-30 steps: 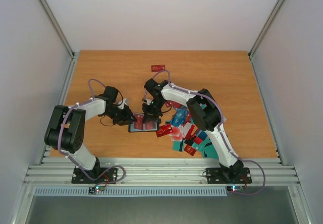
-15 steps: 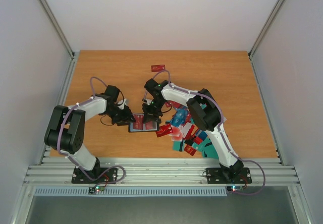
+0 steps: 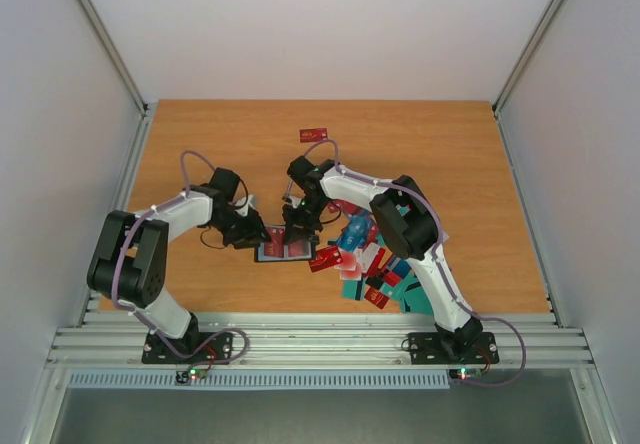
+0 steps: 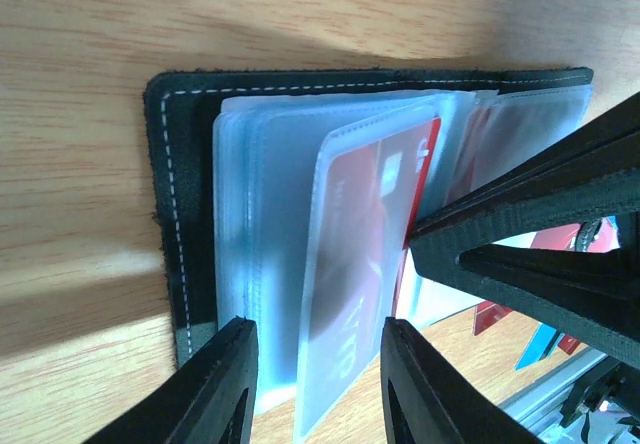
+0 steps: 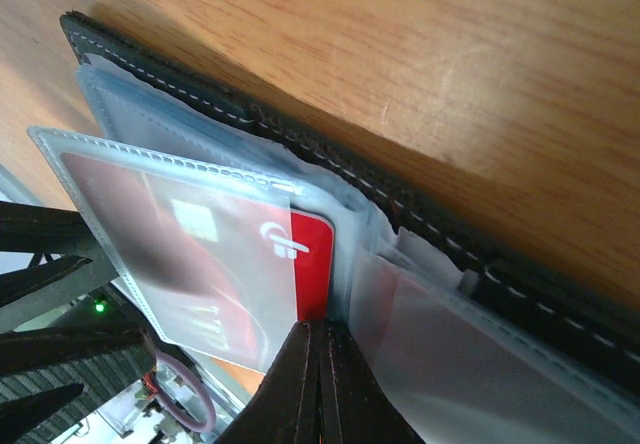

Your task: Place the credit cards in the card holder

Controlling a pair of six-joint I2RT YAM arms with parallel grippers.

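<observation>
1. Credit card (image 5: 312, 254), a red one, sits mostly inside a clear sleeve (image 5: 170, 234) of the card holder (image 4: 180, 214), with one red strip showing at the sleeve's mouth.
2. Right gripper (image 5: 318, 329) is clenched tight, its joined tips meeting that bare strip. I cannot tell whether they pinch the card or only push on it.
3. Left gripper (image 4: 318, 329) stands half spread at the holder's opposite edge, its fingers (image 4: 225, 384) straddling the loose sleeves. It grasps nothing that I can make out and seems to steady the pages.
4. The holder lies open on the table (image 3: 200, 144) between the two grippers, black stitched cover underneath, clear pages fanned upward.
5. Just right of the holder lies the heap of cards (image 3: 370, 259), red, teal and blue, overlapping. One more red card (image 3: 314, 134) lies alone, well beyond the holder toward the table's far end.
6. The step in hand, as I judge it, is seating this card in its sleeve. The heap suggests most of the task lies ahead.
7. The next move likely calls for a short push along the sleeve until the strip vanishes. The tips should then lift straight off so the card is not dragged back out.
</observation>
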